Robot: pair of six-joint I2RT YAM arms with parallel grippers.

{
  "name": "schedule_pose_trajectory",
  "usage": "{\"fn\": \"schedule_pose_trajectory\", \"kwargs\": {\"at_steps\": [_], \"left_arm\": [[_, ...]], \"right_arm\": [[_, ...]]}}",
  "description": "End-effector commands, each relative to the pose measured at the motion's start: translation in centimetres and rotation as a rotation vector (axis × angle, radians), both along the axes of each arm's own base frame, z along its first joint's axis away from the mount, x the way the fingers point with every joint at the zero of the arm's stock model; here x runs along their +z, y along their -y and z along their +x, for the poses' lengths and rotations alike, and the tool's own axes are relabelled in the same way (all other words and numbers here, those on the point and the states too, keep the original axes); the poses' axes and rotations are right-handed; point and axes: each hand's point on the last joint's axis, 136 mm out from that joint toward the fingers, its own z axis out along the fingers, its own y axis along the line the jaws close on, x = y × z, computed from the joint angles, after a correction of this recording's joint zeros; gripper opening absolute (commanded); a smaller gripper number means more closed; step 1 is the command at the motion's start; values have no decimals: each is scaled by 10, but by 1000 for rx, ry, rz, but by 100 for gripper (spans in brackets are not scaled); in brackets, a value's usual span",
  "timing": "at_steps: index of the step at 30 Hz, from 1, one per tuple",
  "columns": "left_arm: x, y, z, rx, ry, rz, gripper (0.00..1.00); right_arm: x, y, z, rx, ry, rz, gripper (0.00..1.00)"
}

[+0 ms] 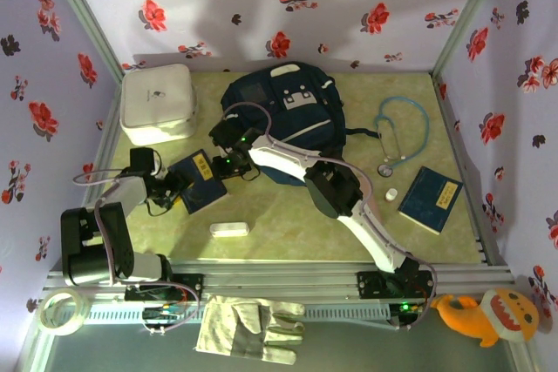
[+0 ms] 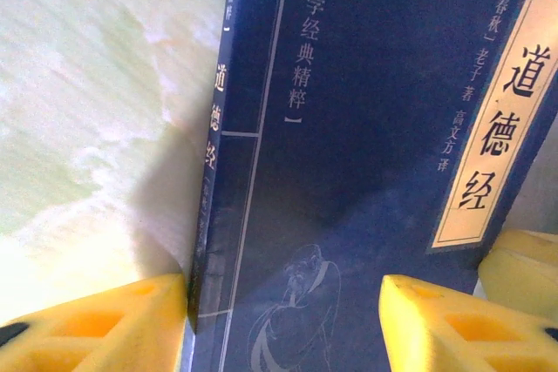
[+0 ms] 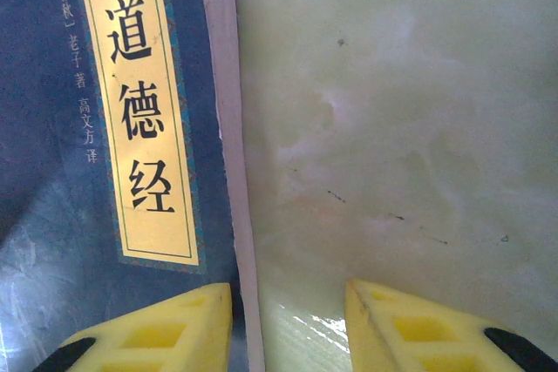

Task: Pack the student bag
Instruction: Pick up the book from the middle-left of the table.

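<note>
The student bag (image 1: 292, 115), dark navy with a pale front patch, lies at the back centre of the table. In front of it to the left a dark blue book with a yellow title label (image 1: 202, 182) lies flat between both grippers. My left gripper (image 1: 179, 187) is at its left end, open; one yellow finger sits beside the spine and the other over the cover (image 2: 366, 154). My right gripper (image 1: 228, 163) is at the book's far right edge, open. Its jaws straddle the page edge (image 3: 228, 172), one finger over the cover and one over the table.
A white rounded box (image 1: 157, 104) stands back left. A stethoscope (image 1: 403, 132), a small white bottle (image 1: 392, 194) and a second blue book (image 1: 430, 199) lie on the right. A white oblong case (image 1: 229, 229) lies near the front. A glove (image 1: 253, 324) and tape roll (image 1: 57, 311) sit off the table's front edge.
</note>
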Motion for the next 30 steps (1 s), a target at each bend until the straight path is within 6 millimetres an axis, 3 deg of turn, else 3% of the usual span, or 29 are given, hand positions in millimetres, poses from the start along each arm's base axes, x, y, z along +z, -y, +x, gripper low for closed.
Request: {"fn": "schedule_pose_trajectory", "kwargs": {"at_steps": [1,14,24,30], "left_arm": [[10,9,12,-31,41,-60,59],[69,31,38,-47,196,-227,50],[55,52,38,-107,162,-288,47],[54,55,43,-113,161,-291,39]], "right_arm": [[-34,11,-10,2,-37,-82,38],[-38,17,-8,-12,-33,-104,34],[-47,25,-5,-42,-60,-116,31],[-48,28,-3,-50,-64,-123,30]]}}
